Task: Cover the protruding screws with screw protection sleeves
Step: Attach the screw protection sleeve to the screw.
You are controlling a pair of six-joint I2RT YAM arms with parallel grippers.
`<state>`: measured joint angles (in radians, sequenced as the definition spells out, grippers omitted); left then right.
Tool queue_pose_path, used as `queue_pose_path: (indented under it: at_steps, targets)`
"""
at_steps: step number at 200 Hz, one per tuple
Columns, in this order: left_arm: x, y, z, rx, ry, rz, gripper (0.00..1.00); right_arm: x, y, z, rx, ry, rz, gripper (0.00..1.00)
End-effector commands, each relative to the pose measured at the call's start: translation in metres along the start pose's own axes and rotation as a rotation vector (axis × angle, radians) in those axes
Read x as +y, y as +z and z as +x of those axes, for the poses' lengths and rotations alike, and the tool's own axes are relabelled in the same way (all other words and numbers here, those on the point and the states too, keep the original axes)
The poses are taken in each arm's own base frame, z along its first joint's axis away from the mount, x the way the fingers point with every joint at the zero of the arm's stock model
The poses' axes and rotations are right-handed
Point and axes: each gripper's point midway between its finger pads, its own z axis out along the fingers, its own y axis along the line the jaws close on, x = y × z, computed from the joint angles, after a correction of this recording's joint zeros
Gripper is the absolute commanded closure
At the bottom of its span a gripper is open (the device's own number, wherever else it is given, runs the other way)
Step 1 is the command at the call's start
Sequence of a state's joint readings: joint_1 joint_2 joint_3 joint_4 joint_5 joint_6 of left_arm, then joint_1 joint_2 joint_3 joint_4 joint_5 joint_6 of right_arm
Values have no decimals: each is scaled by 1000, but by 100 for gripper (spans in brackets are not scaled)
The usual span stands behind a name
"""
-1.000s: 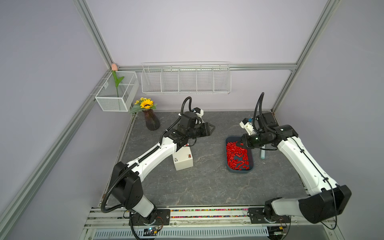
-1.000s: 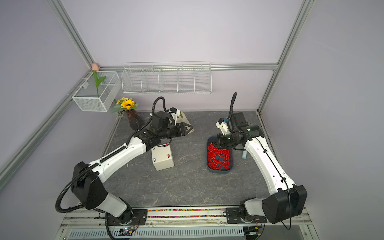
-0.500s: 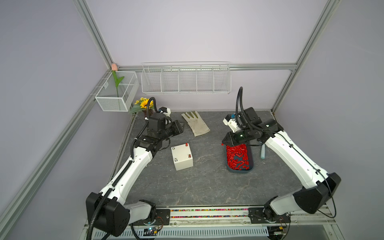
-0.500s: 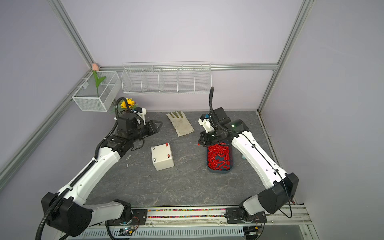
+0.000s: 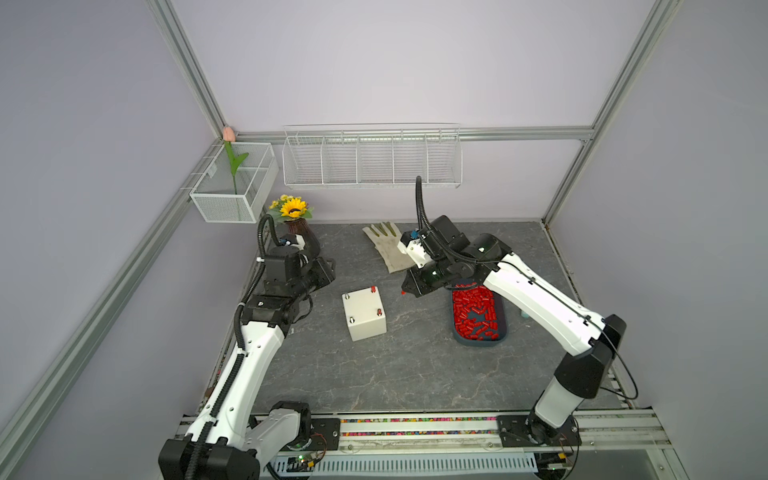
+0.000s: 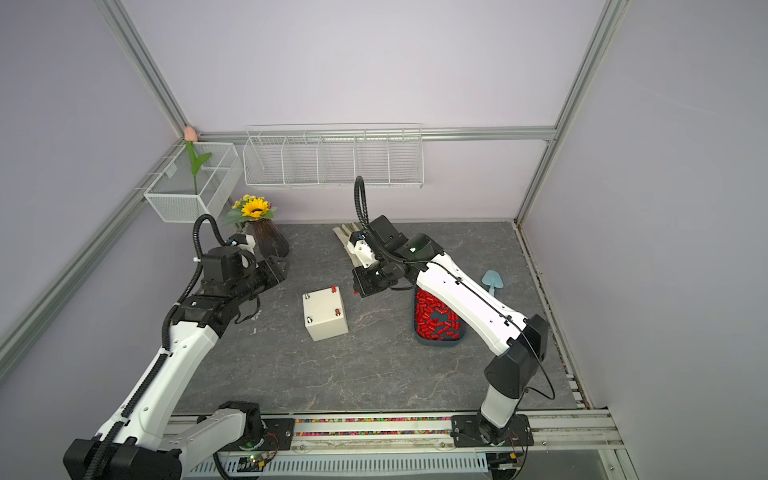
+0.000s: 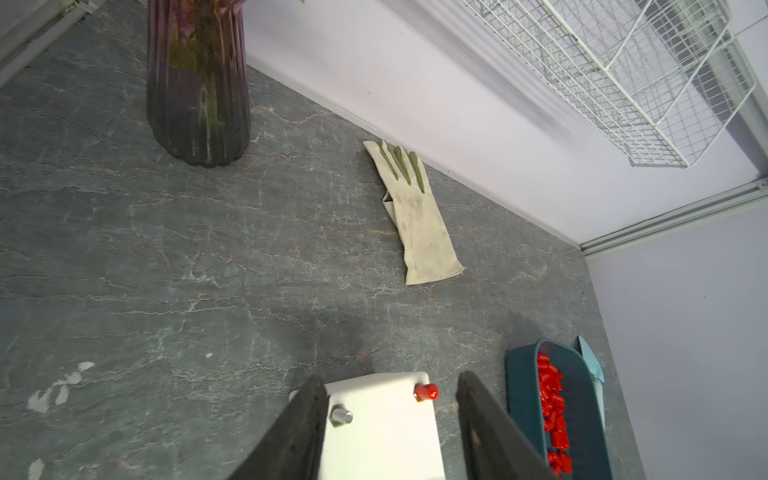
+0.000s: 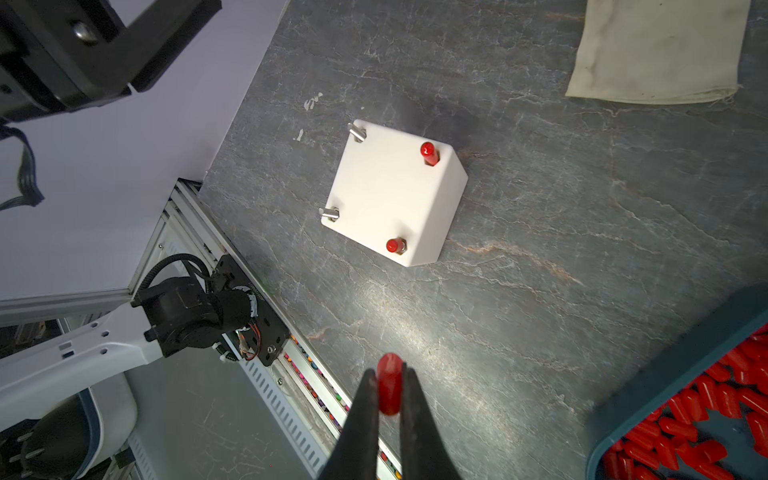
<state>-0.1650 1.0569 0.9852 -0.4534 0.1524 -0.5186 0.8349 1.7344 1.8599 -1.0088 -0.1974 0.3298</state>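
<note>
Trouble: the right gripper (image 8: 389,374) pinched a red sleeve (image 8: 390,395); held crooked, it could miss a bare screw (image 8: 356,132) and drop. The left gripper (image 7: 388,380) stood spread, holding nothing.

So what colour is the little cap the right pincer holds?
Bright red cap, clearest in the right wrist view.
</note>
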Motion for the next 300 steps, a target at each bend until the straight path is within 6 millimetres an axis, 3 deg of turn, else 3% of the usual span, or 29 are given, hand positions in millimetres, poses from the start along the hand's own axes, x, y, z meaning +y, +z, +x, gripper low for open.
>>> queue_pose_path:
  at_steps: [1, 60, 166, 300]
  targets:
    - [15, -6, 2, -19, 11, -62, 47, 13, 5, -5, -17, -8, 21, 88]
    - [34, -13, 8, -41, 3, -124, 47, 41, 29, -1, 9, -55, 32, 88]
    - [57, -11, 21, -43, -23, -180, 46, 69, 77, 2, 82, -77, 43, 87]
    - [66, -11, 35, -28, -48, -186, 46, 75, 133, 5, 115, -38, 46, 88]
